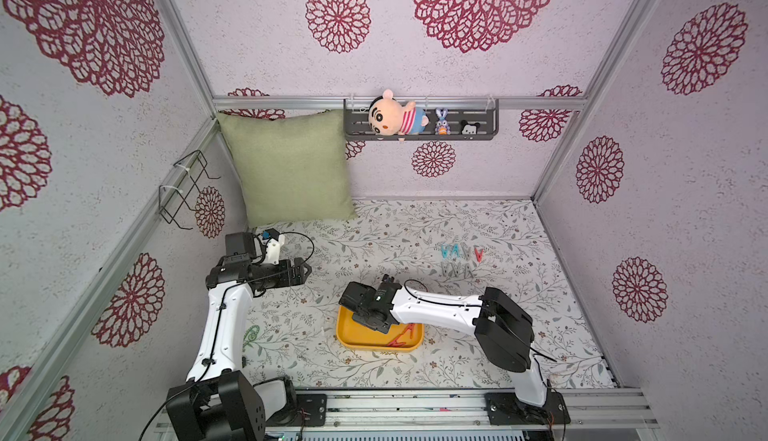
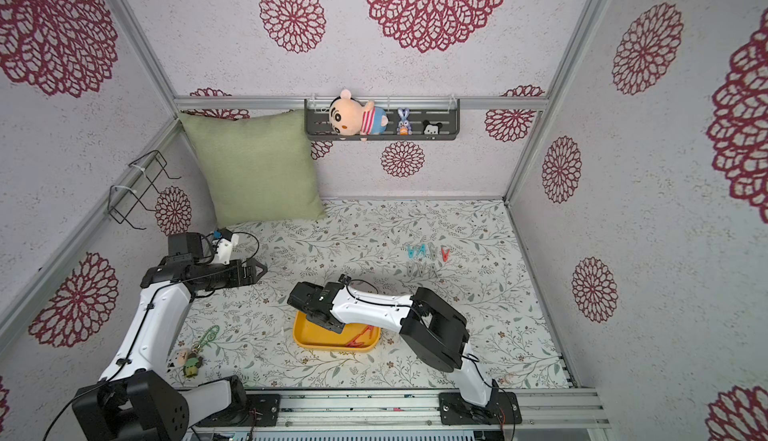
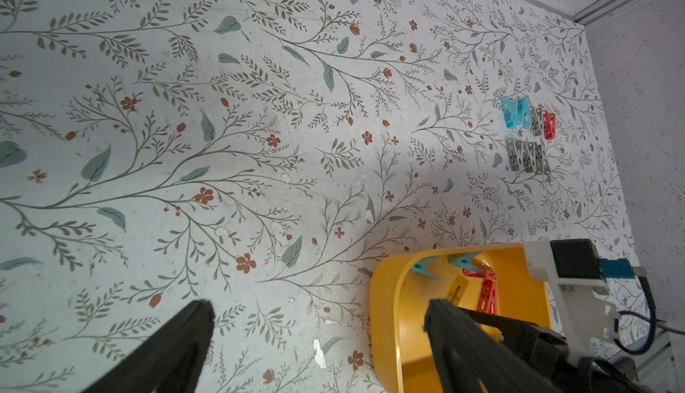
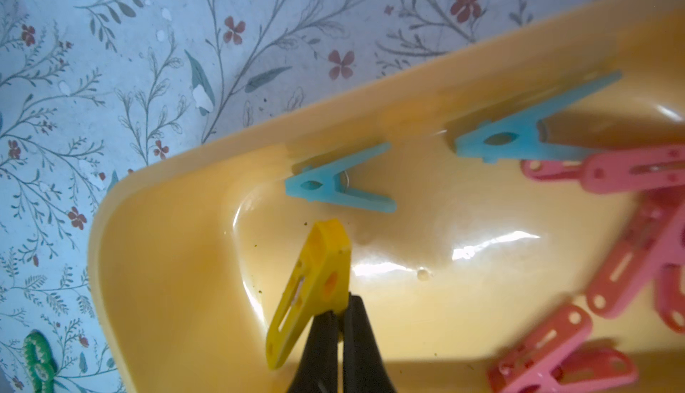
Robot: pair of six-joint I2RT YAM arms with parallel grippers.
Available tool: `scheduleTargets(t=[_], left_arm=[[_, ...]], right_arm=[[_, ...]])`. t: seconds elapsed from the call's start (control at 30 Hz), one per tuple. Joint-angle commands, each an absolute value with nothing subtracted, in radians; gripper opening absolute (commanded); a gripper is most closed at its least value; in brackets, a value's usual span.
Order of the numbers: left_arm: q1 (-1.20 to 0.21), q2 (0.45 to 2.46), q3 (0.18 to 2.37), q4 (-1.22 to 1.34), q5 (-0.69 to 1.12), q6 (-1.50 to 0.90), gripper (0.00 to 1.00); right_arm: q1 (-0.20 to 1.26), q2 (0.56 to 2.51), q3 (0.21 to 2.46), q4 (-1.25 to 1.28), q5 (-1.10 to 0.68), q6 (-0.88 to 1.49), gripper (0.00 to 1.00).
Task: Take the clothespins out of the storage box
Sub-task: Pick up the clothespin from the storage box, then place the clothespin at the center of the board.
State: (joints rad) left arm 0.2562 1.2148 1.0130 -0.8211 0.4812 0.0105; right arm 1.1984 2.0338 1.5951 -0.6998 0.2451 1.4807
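Observation:
The yellow storage box (image 1: 345, 337) (image 2: 300, 333) sits at the table's front centre, under my right arm's wrist. My right gripper (image 4: 343, 309) reaches down into the storage box (image 4: 222, 143) and is shut on a yellow clothespin (image 4: 315, 283). Two teal clothespins (image 4: 333, 187) lie by the box wall. Red clothespins (image 4: 630, 246) (image 1: 401, 337) lie at the other end. Several teal, grey and red clothespins (image 1: 461, 258) (image 3: 528, 135) rest on the table beyond the box. My left gripper (image 3: 320, 309) (image 1: 305, 270) hangs open and empty, left of the box.
A green pillow (image 1: 291, 168) leans in the back left corner. On the back wall a dark shelf (image 1: 490, 121) holds plush toys. A wire rack (image 1: 187, 189) hangs on the left wall. A key chain with green charms (image 2: 195, 355) lies front left.

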Motion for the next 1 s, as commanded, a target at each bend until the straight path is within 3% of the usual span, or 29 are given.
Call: scheduleTargets(t=[0.0,0.5,0.97], left_arm=[[0.265,1.200,1.029,-0.812,0.494,0.023,0.98],[0.266,1.206,1.025,-0.807,0.500,0.024,0.97],[0.267,1.207,1.028,-0.814,0.505,0.026,0.97]], right_arm=[[1.213,1.963,1.630,-0.785,0.299,1.399,0.00],[1.175,1.951,1.894,-1.171,0.356,1.019,0.00],[0.835,1.770,1.723,-1.288,0.373,0.758,0.00]])
